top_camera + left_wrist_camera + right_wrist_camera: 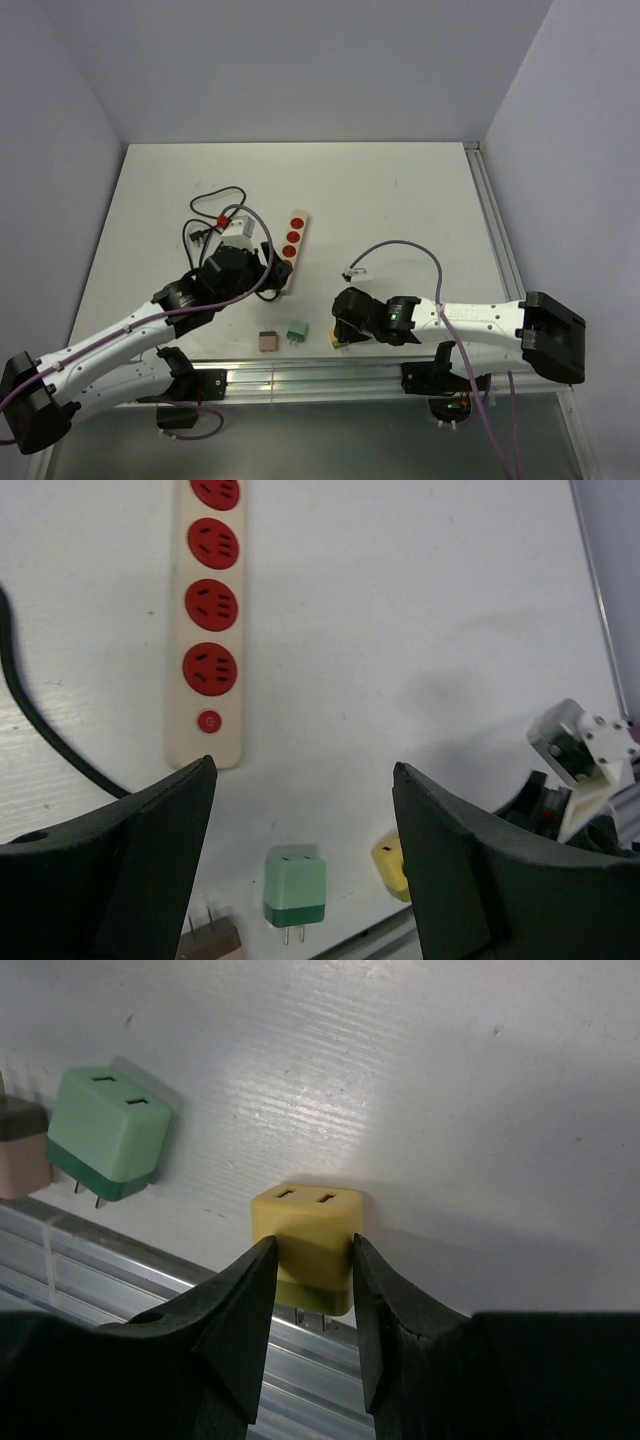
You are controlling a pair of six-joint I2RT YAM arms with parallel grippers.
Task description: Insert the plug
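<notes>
White bench (400, 190) between grey walls (300, 70). Right claw (308, 1260) closing on yellow plug (305, 1222) at near bench edge, prongs toward the rail (80, 1260); left claw (302, 780) released, near power strip (208, 630). For a clean pick: keep grip square on flat sides, lift straight, turn prongs down, line up over a red socket (210, 668) before pressing. Plug boxy, two-tone yellow, two slots on its end face.

- Left end effector (302, 776): arm stretched forward, fingers spread wide.
- Right end effector (312, 1252): arm reaching leftward, fingers closing in on both sides of the yellow plug (305, 1218).
</notes>
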